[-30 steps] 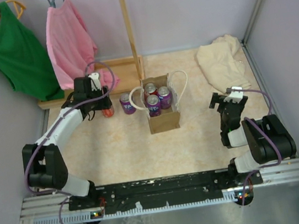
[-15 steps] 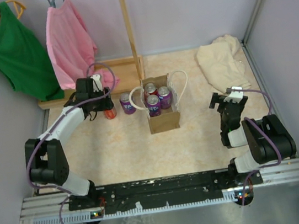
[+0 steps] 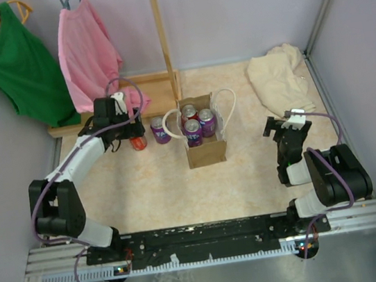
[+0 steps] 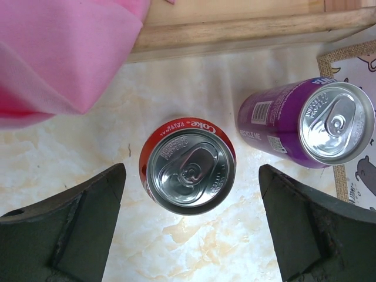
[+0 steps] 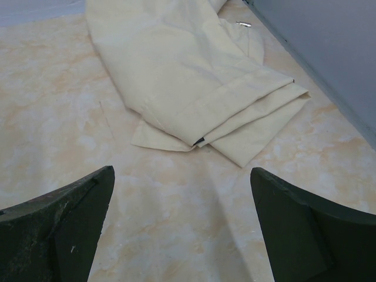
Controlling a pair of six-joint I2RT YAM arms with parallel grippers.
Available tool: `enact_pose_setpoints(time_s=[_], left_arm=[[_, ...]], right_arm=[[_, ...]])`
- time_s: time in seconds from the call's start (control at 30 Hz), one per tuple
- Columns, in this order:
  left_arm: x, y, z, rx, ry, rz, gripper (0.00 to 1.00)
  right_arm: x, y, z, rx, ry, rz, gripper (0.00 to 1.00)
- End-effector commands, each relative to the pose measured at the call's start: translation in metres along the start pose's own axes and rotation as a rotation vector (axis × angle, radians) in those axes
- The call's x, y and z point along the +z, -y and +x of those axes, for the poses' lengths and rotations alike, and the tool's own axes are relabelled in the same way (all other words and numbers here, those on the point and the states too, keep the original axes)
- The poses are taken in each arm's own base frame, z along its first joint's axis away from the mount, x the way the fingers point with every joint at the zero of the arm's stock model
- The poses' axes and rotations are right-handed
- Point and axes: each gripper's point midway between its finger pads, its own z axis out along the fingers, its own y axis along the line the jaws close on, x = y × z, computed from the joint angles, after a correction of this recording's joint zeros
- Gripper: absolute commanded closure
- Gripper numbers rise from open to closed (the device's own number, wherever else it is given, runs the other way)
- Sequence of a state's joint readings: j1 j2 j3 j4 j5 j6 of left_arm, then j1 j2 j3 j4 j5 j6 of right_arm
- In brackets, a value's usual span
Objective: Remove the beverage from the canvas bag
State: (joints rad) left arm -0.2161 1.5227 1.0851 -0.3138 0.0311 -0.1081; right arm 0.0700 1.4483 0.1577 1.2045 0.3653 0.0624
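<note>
Standing upright near the middle of the worktop (image 3: 146, 189), the canvas bag (image 3: 207, 151) is a small tan-brown box with flat sides. Its mouth is open upward, and a white rope handle (image 3: 229, 107) loops out at 3 o'clock and another at 9 o'clock. Three cans (image 3: 193, 130) stand packed inside, two purple and one red.

The worktop is beige with a marbled pattern, closed in by lilac walls (image 3: 239, 7), with a metal rail (image 3: 211, 253) along the 6 o'clock edge.

Just beside the bag at 9 o'clock stands a purple can (image 4: 305, 123), and farther out the same way a red Coke can (image 4: 188, 171). The left fingers (image 4: 88, 223) are spread wide to either side of the red can, clear of it and holding nothing.

At 11 o'clock lies a wooden stand base (image 3: 149, 90) with its post rising. A pink garment (image 3: 88, 53) and a green garment (image 3: 20, 66) hang at 10 o'clock.

At 1 o'clock a cream cloth heap (image 3: 279, 79) lies in the corner. The right fingers (image 5: 64, 223), well apart from the bag at 3 o'clock, gape wide and empty over bare worktop, with the cloth ahead of them.
</note>
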Motion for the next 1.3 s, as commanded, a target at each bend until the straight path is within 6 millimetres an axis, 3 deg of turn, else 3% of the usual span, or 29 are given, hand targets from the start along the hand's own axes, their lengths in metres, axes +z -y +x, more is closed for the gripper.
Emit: enact_pose_setpoints(time_s=[0.0, 0.2, 0.33, 0.47, 0.6, 0.73, 0.93, 1.27], left_arm=[[-0.016, 0.001, -0.031, -0.001, 0.086, -0.003, 0.00], [-0.064, 0.027, -0.078, 0.070, 0.230, 0.118, 0.01], [-0.116, 0.069, -0.107, 0.168, 0.346, 0.254, 0.04], [-0.151, 0.116, -0.113, 0.254, 0.376, 0.383, 0.06], [-0.167, 0.166, -0.114, 0.357, 0.399, 0.490, 0.08], [-0.150, 0.196, -0.112, 0.414, 0.365, 0.533, 0.13], [-0.111, 0.241, -0.108, 0.546, 0.315, 0.619, 0.13], [-0.033, 0.273, -0.099, 0.709, 0.239, 0.669, 0.08]], right_arm=[[0.004, -0.002, -0.014, 0.006, 0.050, 0.007, 0.01], [0.004, -0.002, -0.014, 0.007, 0.050, 0.007, 0.01], [0.004, -0.002, -0.014, 0.006, 0.050, 0.007, 0.01], [0.004, -0.002, -0.014, 0.005, 0.050, 0.006, 0.01], [0.004, -0.002, -0.014, 0.006, 0.050, 0.006, 0.01], [0.004, -0.002, -0.014, 0.005, 0.050, 0.007, 0.01], [0.004, -0.002, -0.014, 0.007, 0.051, 0.006, 0.01], [0.004, -0.002, -0.014, 0.006, 0.050, 0.006, 0.01]])
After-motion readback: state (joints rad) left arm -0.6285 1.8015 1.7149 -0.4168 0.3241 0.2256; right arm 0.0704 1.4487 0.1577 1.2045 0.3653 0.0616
